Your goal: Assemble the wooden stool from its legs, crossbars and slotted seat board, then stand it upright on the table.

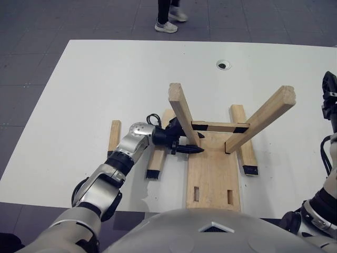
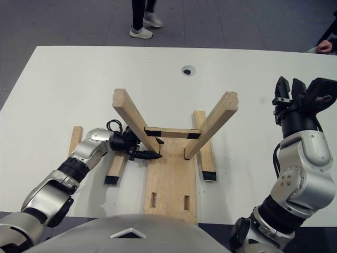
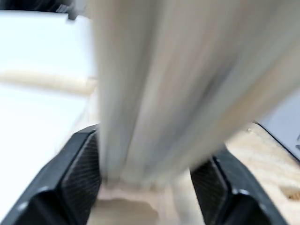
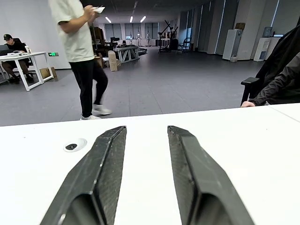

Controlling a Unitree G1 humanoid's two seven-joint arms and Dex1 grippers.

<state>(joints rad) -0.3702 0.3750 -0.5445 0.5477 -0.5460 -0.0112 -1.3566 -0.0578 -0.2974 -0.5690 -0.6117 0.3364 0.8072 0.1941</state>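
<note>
Assembly Partway Done

A short loose wooden bar (image 1: 114,135) lay leftmost on the white table (image 1: 105,79). The left gripper (image 1: 192,149) pinched the base of a tilted pale wooden leg (image 1: 181,110) standing on the flat slotted seat board (image 1: 213,174). A black-ended crossbar (image 1: 218,126) joined it to a second leg (image 1: 260,125). The right gripper (image 2: 297,89), raised at far right, had its fingers spread and held nothing.

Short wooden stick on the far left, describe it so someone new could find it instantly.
On the white table, find the seat board lying flat. To the robot's left of it lie two loose pieces. The short wooden stick is the outer one, shorter than the neighbouring leg and apart from it.
</note>
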